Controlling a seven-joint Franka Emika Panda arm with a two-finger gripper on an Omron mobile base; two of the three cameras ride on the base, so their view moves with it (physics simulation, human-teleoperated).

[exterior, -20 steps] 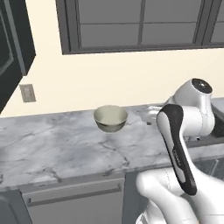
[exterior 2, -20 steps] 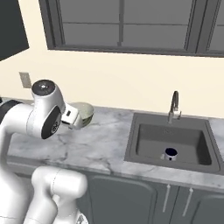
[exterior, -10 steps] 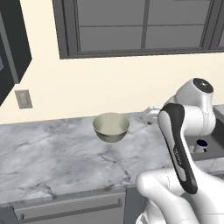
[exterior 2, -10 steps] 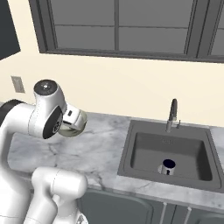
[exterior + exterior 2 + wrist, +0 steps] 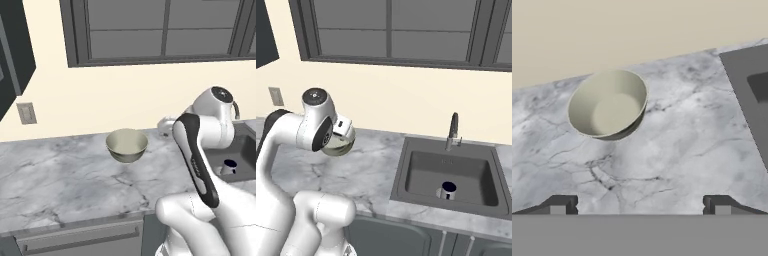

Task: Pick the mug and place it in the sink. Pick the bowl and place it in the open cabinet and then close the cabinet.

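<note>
the whole scene has slid sideways and drawn nearer across the two base views since a second ago, so the base has driven and the things themselves have not moved; the bowl now sits slightly lower in the left base view, upright on the marble counter below the window. the mug already stands upright on the floor of the sink, near the drain and in front of the faucet, so the first half of the task reads as done and the approach is now toward the bowl. in the hand view the bowl lies up and to the left of the claw, well apart from both fingertips, with bare counter between. the claw stands wide, at its fullest spread, and it holds and touches nothing. the dark corner at the upper left of the left base view may belong to the cabinet, but too little of it shows to tell whether its door is open
</note>
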